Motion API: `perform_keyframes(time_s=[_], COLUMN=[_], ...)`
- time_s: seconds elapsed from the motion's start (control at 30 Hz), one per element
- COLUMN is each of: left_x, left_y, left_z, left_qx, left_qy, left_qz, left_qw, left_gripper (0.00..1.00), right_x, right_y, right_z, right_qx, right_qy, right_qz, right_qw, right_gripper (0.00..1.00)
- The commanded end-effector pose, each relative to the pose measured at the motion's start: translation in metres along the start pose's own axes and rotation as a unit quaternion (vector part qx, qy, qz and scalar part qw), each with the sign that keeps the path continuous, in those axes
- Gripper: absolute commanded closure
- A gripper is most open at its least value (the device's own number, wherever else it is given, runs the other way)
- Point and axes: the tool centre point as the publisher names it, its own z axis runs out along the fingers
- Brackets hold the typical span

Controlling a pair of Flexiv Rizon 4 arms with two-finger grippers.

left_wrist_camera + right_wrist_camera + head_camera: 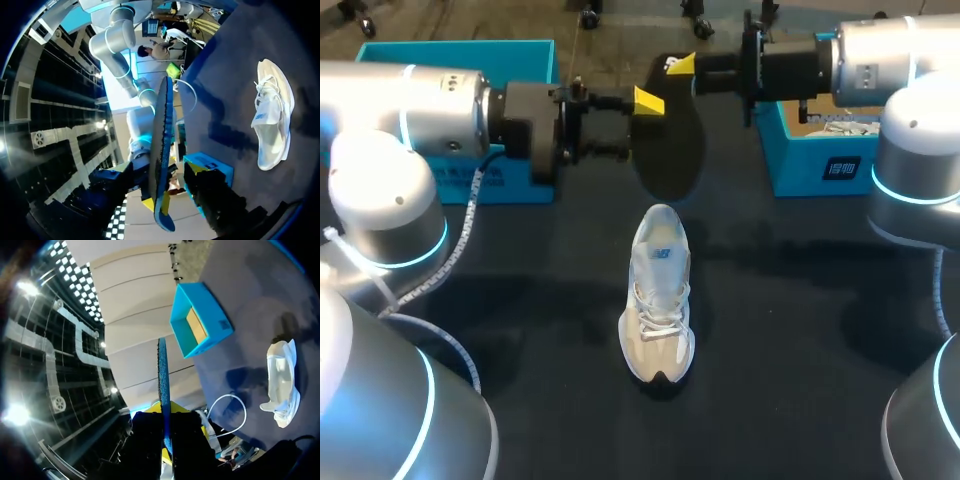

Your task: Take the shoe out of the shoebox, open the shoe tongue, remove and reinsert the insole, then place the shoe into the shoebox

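A dark insole (pixel 670 150) hangs edge-down above the table's far middle, with my right gripper (pixel 685 72) shut on its upper end. In the right wrist view the insole (pixel 163 375) runs edge-on out from between the right gripper (pixel 166 412) fingers. My left gripper (pixel 638 125) comes in from the left with its jaws around the insole's side. The left wrist view has the insole (pixel 162 150) between the left gripper (pixel 172 192) fingers, with a gap to each finger. The white shoe (pixel 658 300) lies on the table's middle, toe toward me.
A blue shoebox part (pixel 525 55) stands at the far left behind my left arm. Another blue box (pixel 820 165) with paper inside stands at the far right under my right arm. A white cable (pixel 470 215) trails along my left arm.
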Motion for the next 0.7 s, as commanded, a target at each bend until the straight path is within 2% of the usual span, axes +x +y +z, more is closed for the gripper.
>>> perform_keyframes(time_s=[0.03, 0.07, 0.1, 0.17, 0.33, 0.37, 0.4, 0.7], left_x=[0.000, 0.001, 0.002, 0.003, 0.008, 0.009, 0.011, 0.021], left_y=[0.006, 0.007, 0.008, 0.008, 0.012, 0.012, 0.013, 0.017], left_z=[0.011, 0.012, 0.012, 0.012, 0.013, 0.012, 0.012, 0.006], left_qx=[-0.003, -0.003, -0.004, -0.004, -0.007, -0.006, -0.005, -0.011], left_qy=[0.001, 0.001, 0.003, 0.004, 0.007, 0.009, 0.010, 0.023], left_qz=[-0.001, -0.001, -0.002, -0.003, -0.007, -0.009, -0.011, -0.028], left_qw=[1.000, 1.000, 1.000, 1.000, 1.000, 1.000, 1.000, 0.999], left_gripper=[0.64, 0.69, 0.83, 1.00, 1.00, 1.00, 1.00, 1.00], right_x=[-0.001, -0.002, -0.003, -0.005, -0.004, -0.004, -0.003, -0.005], right_y=[-0.004, -0.005, -0.006, -0.007, -0.008, -0.008, -0.009, -0.016], right_z=[0.009, 0.009, 0.009, 0.010, 0.009, 0.008, 0.006, -0.020], right_qx=[-0.006, -0.006, -0.007, -0.007, -0.007, -0.005, -0.011, -0.037], right_qy=[0.006, 0.007, 0.009, 0.010, 0.015, 0.011, 0.008, -0.004], right_qz=[-0.001, 0.000, 0.001, 0.003, -0.004, -0.016, -0.018, -0.066], right_qw=[1.000, 1.000, 1.000, 1.000, 1.000, 1.000, 1.000, 0.997], right_gripper=[1.00, 1.00, 1.00, 1.00, 1.00, 0.61, 0.00, 0.00])
